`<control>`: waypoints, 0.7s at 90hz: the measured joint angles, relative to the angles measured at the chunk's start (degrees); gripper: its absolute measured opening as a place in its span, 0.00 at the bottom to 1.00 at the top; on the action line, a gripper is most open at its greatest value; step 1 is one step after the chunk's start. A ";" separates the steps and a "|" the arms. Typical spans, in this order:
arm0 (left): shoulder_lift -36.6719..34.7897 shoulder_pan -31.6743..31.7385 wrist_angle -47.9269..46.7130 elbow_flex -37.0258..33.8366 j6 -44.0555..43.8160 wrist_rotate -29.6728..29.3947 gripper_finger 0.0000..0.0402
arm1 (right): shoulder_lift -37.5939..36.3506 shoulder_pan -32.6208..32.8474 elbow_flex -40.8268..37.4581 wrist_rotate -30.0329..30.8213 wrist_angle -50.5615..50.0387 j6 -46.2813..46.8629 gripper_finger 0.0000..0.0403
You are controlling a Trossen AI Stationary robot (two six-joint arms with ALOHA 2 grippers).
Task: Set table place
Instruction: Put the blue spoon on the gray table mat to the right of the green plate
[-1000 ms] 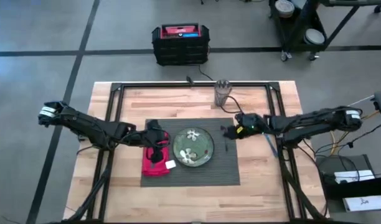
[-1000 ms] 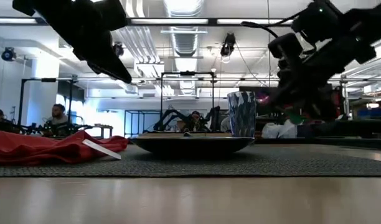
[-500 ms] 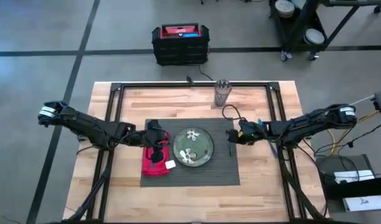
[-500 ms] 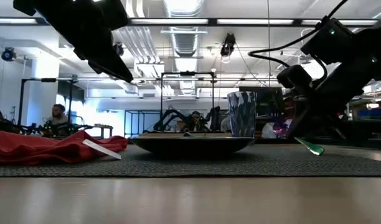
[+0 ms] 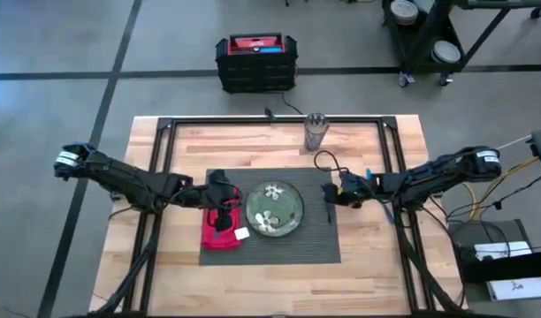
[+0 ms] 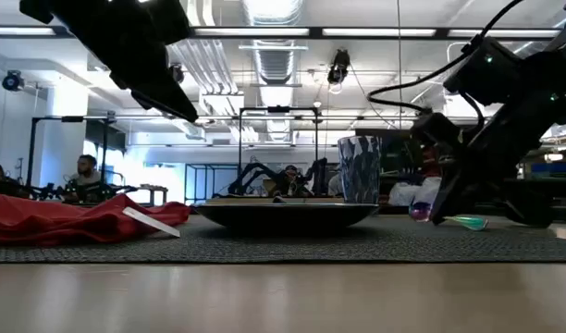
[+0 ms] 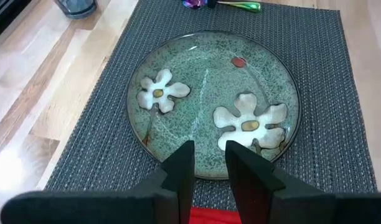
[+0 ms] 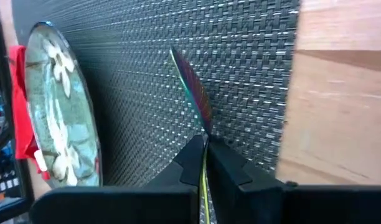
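Beneath my right gripper [image 5: 331, 192] lies the dark grey ribbed rectangular placemat [image 5: 319, 243]; the round green flower-patterned plate [image 5: 272, 209] sits just beside it. Its fingers pinch a thin iridescent utensil [image 8: 193, 99], tip near the mat. I'd lower gently, parallel to the plate, then release. My left gripper [image 7: 207, 171], nearly closed and empty, waits over the red cloth napkin [image 5: 219, 231].

A robotics lab: concrete floor [image 5: 58, 53], exposed ceiling ducts [image 6: 269, 42], seated people [image 6: 84, 176] at benches.
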 joint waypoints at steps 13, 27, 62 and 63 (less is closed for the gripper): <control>0.01 0.00 0.01 -0.02 0.00 0.00 0.19 | 0.72 0.00 -0.05 -0.02 -0.13 -0.09 0.06; 0.02 0.00 0.02 -0.07 0.00 0.00 0.19 | -0.20 0.00 -0.15 -0.63 -0.20 -0.90 0.17; 0.04 0.00 0.04 -0.07 -0.01 0.00 0.19 | -3.41 0.00 -0.39 -2.84 -1.22 -6.18 0.30; 0.04 0.00 0.04 -0.07 -0.02 -0.01 0.19 | -3.41 0.00 -0.39 -2.90 -1.24 -6.23 0.30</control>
